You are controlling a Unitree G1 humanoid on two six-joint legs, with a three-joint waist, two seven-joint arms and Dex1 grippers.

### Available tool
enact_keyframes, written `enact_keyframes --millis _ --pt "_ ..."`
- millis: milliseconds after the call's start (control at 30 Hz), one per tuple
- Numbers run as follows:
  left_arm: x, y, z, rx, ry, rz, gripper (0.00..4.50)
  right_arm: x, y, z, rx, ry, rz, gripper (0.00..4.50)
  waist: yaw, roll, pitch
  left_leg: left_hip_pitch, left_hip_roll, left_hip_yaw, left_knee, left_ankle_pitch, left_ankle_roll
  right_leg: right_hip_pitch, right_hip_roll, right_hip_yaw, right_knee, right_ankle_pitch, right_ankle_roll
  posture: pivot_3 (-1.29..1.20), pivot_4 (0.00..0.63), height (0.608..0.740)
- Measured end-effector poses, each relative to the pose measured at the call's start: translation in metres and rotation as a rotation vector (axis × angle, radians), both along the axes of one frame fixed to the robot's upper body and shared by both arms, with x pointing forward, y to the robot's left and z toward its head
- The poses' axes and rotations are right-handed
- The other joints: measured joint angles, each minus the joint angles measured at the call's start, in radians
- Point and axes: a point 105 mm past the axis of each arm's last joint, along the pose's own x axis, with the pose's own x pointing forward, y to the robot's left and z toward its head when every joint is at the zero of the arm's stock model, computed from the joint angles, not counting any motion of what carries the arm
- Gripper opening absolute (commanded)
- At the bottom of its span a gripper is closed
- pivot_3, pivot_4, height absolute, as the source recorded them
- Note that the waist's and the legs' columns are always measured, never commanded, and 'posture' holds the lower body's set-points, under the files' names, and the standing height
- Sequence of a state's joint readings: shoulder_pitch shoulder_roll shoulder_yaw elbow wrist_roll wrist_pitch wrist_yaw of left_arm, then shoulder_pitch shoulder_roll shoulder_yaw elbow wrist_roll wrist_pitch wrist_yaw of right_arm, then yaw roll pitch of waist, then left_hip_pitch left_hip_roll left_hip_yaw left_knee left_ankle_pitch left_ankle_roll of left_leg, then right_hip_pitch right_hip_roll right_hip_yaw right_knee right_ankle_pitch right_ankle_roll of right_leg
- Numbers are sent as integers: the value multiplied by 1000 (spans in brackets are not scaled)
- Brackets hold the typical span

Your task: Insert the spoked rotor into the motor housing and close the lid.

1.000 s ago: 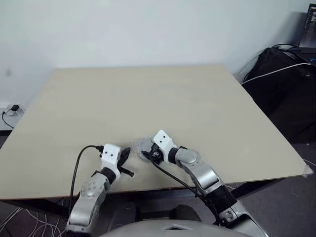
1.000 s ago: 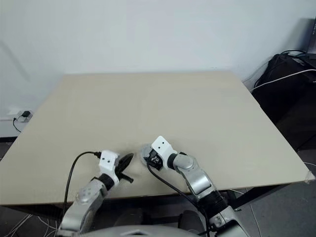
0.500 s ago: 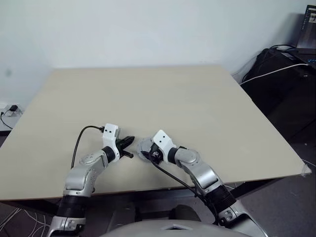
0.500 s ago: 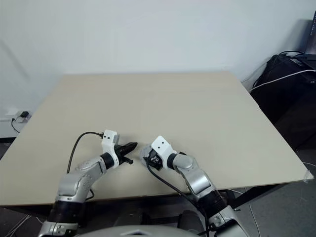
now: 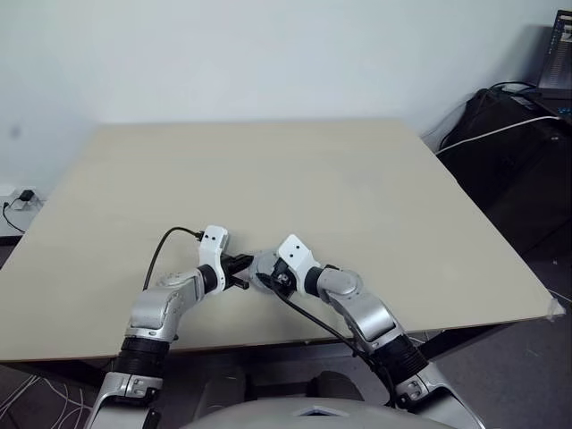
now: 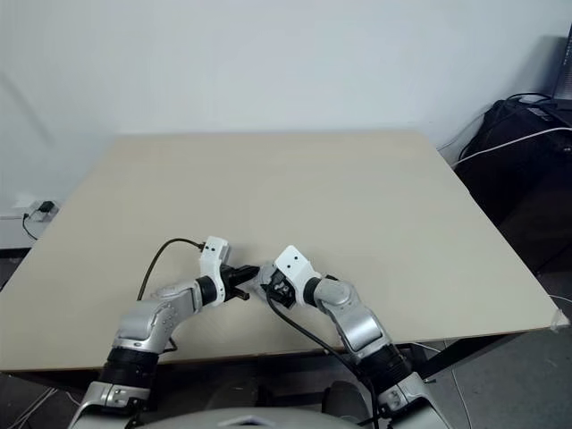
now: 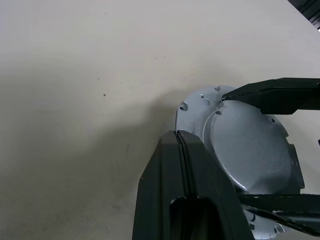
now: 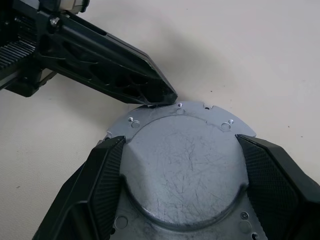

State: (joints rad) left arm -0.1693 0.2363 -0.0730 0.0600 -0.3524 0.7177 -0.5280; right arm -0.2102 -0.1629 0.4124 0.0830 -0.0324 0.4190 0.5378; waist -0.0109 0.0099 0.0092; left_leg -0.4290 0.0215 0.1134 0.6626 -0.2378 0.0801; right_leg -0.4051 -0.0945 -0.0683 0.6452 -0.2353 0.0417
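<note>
The lid (image 8: 180,170) is a grey, scratched, slightly domed disc with a flat holed flange, lying back-up on the table near its front edge. My right gripper (image 8: 180,141) is shut on it, one black finger pressed to each side of the dome. My left gripper (image 7: 179,136) is shut with nothing in it, and its joined tips touch the lid's flange rim (image 7: 187,107) from the left. In the head views the two grippers meet at the lid (image 5: 257,265). The spoked rotor and the motor housing are out of view.
The pale wooden table (image 5: 268,179) stretches far ahead and to both sides of the grippers. Its front edge runs just behind my hands. Off the table's right side stand dark equipment and cables (image 5: 518,116).
My left arm has swung forward and rightward, turning its shut gripper until the tips reached the lid's rim. My right gripper and the lid have stayed still.
</note>
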Motion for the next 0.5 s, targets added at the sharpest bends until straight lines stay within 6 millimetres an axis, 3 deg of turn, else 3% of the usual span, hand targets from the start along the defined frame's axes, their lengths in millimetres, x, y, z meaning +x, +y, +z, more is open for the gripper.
enact_keyframes --millis 333,500 --pt "0 0 1 1 -2 -13 0 0 1 1 2 -1 2 3201 0 0 0 -1 0 0 0 0 0 -1 -1 0 0 0 0 0 0 740" --pt "-8 -3 3 54 -47 -114 0 0 2 1 4 -1 3 3201 0 0 0 -1 0 0 -1 0 0 -1 -2 0 -1 0 0 0 0 740"
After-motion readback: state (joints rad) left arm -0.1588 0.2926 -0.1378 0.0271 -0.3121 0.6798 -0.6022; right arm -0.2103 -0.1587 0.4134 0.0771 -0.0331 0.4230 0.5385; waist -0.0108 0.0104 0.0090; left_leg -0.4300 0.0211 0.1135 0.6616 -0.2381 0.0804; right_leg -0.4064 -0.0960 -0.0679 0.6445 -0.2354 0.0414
